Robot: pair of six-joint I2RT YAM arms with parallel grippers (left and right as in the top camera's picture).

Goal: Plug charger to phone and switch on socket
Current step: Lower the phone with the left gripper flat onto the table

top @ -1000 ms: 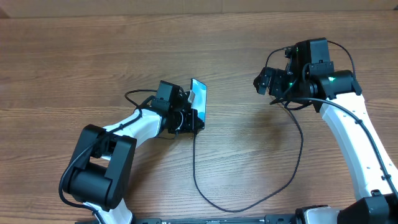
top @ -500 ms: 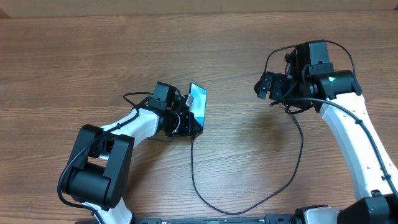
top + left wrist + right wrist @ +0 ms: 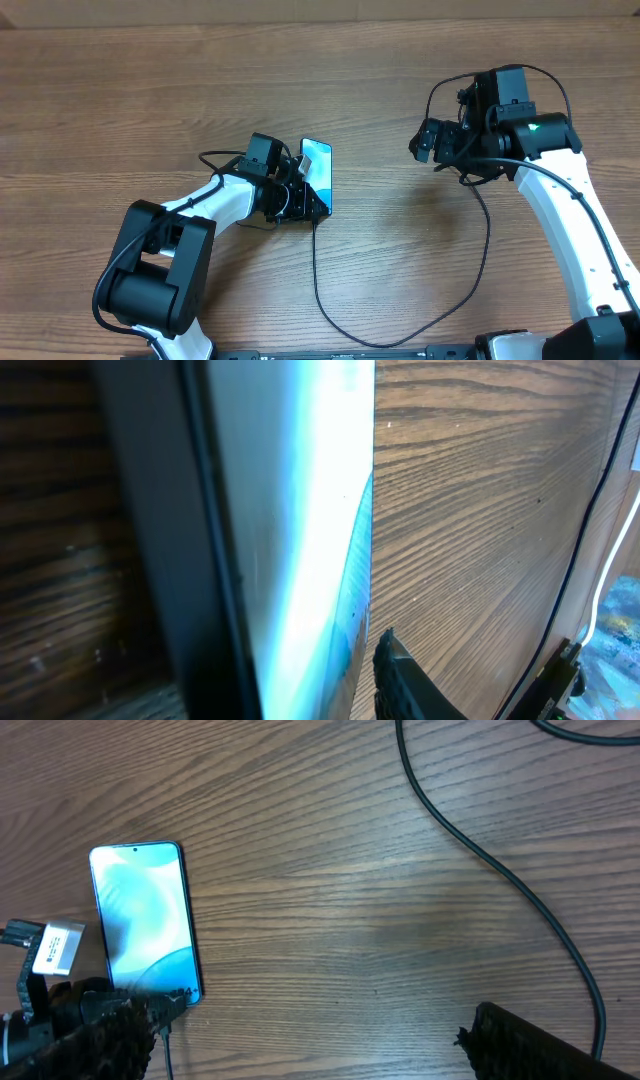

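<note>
Your left gripper (image 3: 303, 196) is sitting at the lower end of the phone (image 3: 145, 920), which is lying screen-up on the wooden table (image 3: 350, 920); whether it is gripping, I cannot tell. Your right gripper (image 3: 424, 141) is hanging spread and empty, with the charger cable (image 3: 478, 858) trailing past it.

The phone (image 3: 316, 165), tipped up on its edge a second ago left of centre in the overhead view, now lies lower and flatter toward the counter (image 3: 400, 80). The left tool (image 3: 303, 203) at its lower end sits slightly lower in the frame. The charger (image 3: 316, 270) cable's upper run shifts slightly right. The right tool (image 3: 428, 140), upper right, sits a touch lower.
</note>
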